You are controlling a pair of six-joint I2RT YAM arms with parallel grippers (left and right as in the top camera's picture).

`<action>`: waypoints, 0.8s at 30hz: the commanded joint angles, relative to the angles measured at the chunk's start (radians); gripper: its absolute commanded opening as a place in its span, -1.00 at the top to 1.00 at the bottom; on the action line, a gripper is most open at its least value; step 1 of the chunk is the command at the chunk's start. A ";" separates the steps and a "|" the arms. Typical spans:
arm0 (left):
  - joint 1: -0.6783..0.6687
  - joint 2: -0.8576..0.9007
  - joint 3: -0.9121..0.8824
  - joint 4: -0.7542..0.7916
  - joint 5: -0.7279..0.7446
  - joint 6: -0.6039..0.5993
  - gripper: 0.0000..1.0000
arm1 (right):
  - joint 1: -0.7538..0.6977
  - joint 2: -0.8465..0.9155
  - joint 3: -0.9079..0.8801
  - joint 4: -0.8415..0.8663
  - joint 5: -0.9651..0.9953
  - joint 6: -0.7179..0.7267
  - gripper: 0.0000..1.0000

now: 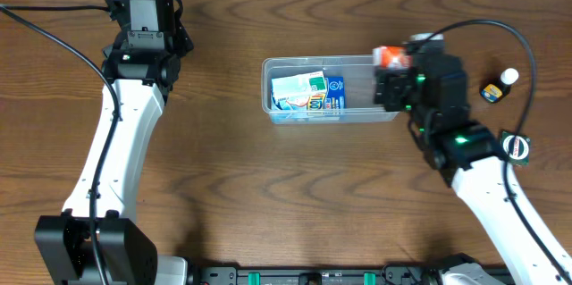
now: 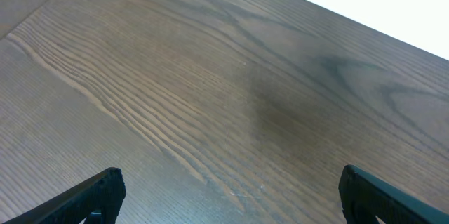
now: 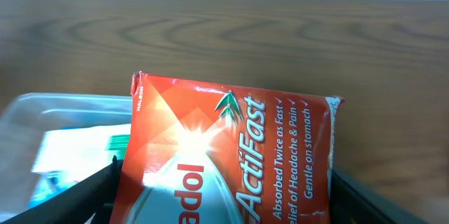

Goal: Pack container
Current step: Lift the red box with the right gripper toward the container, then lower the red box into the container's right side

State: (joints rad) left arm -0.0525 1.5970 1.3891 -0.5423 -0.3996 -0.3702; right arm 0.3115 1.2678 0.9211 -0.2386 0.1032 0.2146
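The container (image 1: 268, 97) sits at the middle of the table (image 1: 268, 187), long side running left to right; inside it, toward its left half, lie a few blue and white boxes (image 1: 308, 93), overlapping one another; its right half shows bare clear plastic. The right gripper (image 3: 224, 182) is over the container's right end, its fingers (image 3: 84, 196) clamped on a red box (image 3: 231, 147), one finger against each side edge; the box stands on edge with its printed face toward the wrist camera, white lettering running up it; from above only a strip of red shows, beside the container's far right corner; whether the box touches the container I cannot tell. The left gripper (image 2: 231, 182) is well apart from the container, near the table's far left corner, its fingers spread wide with only bare wood between them. To the right of the right arm a small bottle (image 1: 499, 87) with a white cap lies on the table; nearer the front, just beside the arm, lies a small square dark green box with a round white label.
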 commanded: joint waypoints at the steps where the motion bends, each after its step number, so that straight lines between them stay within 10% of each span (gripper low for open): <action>1: 0.003 0.002 0.003 0.000 -0.012 -0.013 -0.96 | 0.072 0.063 0.001 0.036 0.026 0.042 -0.63; 24: 0.003 0.002 0.003 0.000 -0.012 -0.013 -0.96 | 0.114 0.293 0.001 0.088 0.205 0.114 -0.60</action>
State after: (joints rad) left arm -0.0525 1.5970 1.3891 -0.5423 -0.3996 -0.3702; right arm 0.4442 1.5475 0.9207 -0.1558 0.2710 0.3080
